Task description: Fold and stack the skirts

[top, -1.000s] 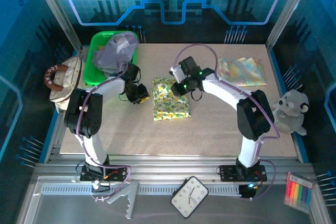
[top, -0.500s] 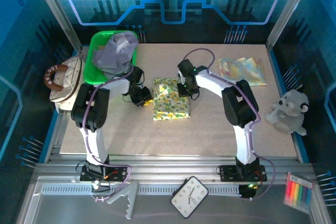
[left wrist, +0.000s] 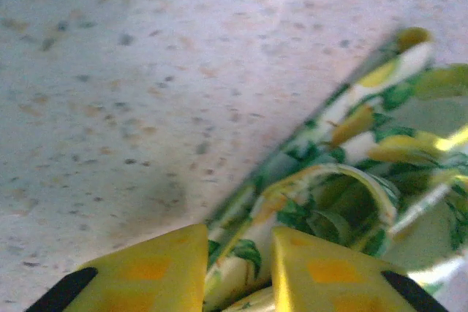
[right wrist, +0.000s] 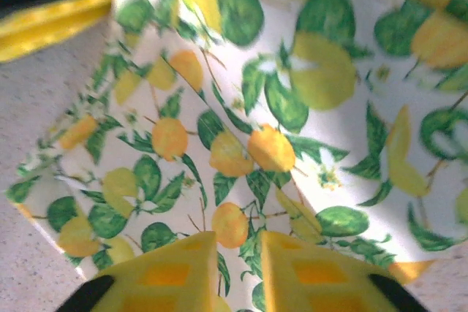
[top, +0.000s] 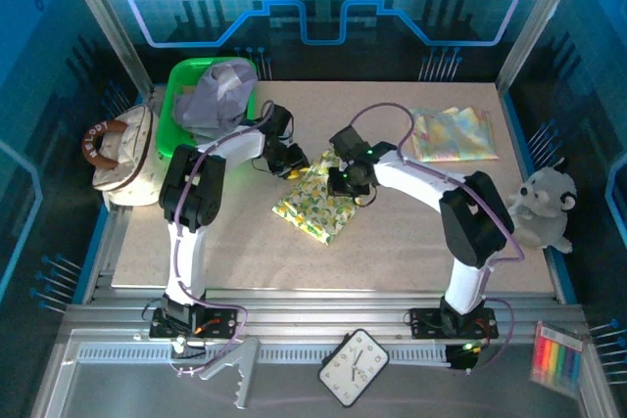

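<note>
Table (top: 411,242): leafy skirt (top: 315,205), pastel cloth (top: 453,134)

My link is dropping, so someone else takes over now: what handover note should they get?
The left gripper and right gripper are each partly open at the print skirt, which is folded and lies askew at centre.
The lavender skirt lies crumpled in the green bin; a pale cloth lies folded at the table's far right.
Done: print skirt folded. Left: place it, fold the lavender one, stack.

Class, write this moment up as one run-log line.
left claw: partly open at leafy skirt's edge | right claw: partly open above leafy skirt | leafy skirt: askew on table | lavender skirt: heaped in green bin
</note>
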`<state>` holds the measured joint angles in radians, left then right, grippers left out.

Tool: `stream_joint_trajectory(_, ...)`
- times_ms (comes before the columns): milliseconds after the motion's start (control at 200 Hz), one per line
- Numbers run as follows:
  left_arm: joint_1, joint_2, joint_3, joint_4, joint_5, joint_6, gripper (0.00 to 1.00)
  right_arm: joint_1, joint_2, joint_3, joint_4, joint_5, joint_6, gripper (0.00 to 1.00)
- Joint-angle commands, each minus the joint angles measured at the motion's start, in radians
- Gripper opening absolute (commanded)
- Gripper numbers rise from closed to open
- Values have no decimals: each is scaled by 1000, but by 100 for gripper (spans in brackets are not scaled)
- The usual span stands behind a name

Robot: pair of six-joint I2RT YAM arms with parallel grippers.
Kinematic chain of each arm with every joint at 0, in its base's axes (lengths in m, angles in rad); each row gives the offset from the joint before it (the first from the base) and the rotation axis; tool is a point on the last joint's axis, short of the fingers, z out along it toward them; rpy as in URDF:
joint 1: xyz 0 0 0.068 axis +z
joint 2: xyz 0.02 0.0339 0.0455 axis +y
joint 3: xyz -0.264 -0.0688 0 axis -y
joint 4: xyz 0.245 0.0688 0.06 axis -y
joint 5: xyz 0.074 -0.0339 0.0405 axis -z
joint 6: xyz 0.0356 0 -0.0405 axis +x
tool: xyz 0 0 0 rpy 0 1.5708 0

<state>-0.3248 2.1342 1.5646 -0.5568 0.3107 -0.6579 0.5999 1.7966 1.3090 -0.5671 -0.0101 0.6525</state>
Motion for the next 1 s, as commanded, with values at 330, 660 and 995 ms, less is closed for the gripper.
stream_joint_trajectory(330,10,-346,-245,-36,-64,-51,68,-138,156,193,-47,-48,-390,51)
stream_joint_trajectory(660,-18,-511,-452,18,-10,-187,99,-185,163,74,-100,-124,-137,64)
stream_joint_trajectory(995,-11,-524,-450,-45,-74,-118,99,-69,-42,-222,245,-323,303,76)
